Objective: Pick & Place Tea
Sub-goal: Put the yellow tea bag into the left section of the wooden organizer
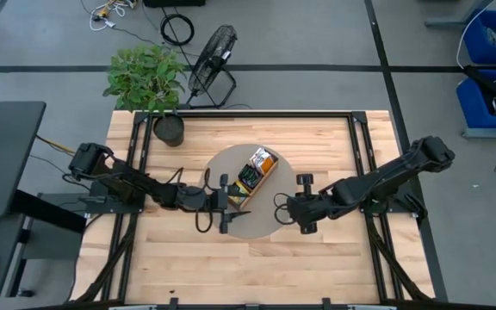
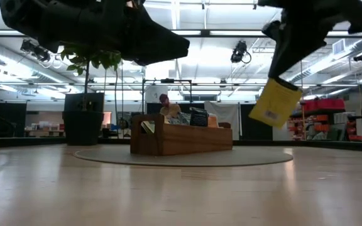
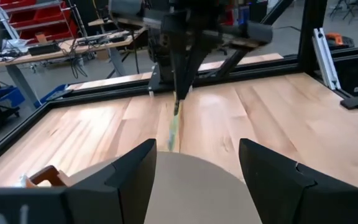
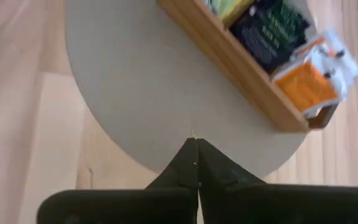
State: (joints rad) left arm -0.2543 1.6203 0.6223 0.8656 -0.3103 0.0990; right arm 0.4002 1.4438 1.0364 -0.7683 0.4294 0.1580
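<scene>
A yellow-green packet (image 2: 275, 103) is held in the air, clamped edge-on between the closed fingers of the right gripper (image 4: 196, 163), above the right rim of a round mat (image 1: 265, 226) on the desk (image 1: 317, 267). In the low view the packet is seen hanging tilted below the gripper, well clear of the desk. A wooden tray (image 2: 181, 139) is set on the mat, between the two arms. Packets are seen standing in its compartments: orange-and-white ones (image 4: 316, 78) at one end, dark navy ones (image 4: 272, 28) next to them, and yellow-green ones (image 4: 229, 7) beyond. The left gripper (image 1: 222, 205) is held over the left side of the mat, just beside the tray, with its fingers (image 3: 132, 177) spread wide apart and nothing between them. A potted plant (image 1: 149, 82) is placed at the desk's far left corner.
</scene>
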